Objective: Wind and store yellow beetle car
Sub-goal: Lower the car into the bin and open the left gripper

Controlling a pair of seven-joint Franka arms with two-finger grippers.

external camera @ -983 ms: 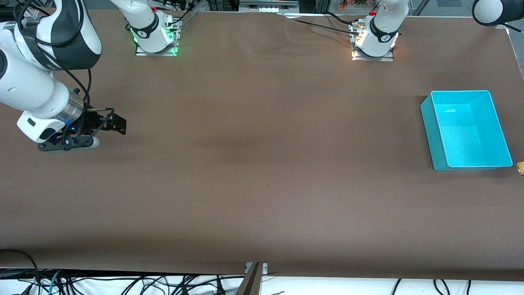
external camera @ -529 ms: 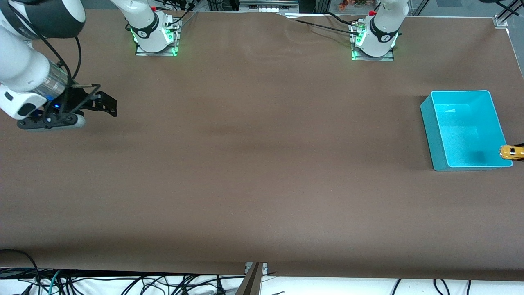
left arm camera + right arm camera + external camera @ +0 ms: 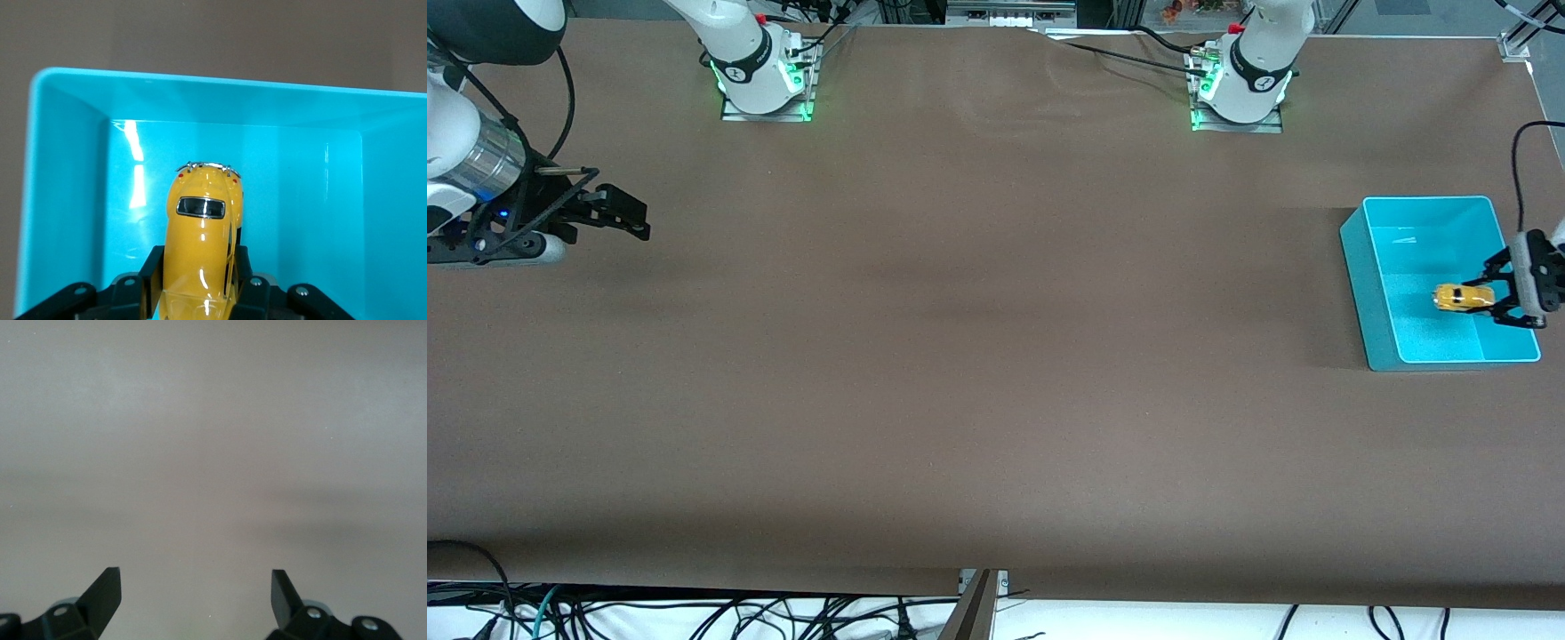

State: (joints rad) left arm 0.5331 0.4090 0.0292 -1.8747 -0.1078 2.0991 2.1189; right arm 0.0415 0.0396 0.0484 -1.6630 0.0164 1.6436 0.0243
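Note:
The yellow beetle car [image 3: 1462,298] [image 3: 201,247] is a small glossy toy with a dark rear window. My left gripper [image 3: 1489,300] [image 3: 198,270] is shut on its sides and holds it in the air over the open teal bin [image 3: 1358,267] [image 3: 67,200] at the left arm's end of the table. The car's wheels are hidden in the left wrist view. My right gripper [image 3: 627,216] [image 3: 195,587] stands open and empty above bare table at the right arm's end, where that arm waits.
The brown table cover [image 3: 978,356] spreads between the two arms. The bases [image 3: 763,80] [image 3: 1240,89] of two other, idle arms stand along the edge farthest from the front camera. Cables [image 3: 694,613] hang below the near edge.
My left gripper has carried the car in from the table's end to over the bin. The right arm has drawn back and up toward its end of the table.

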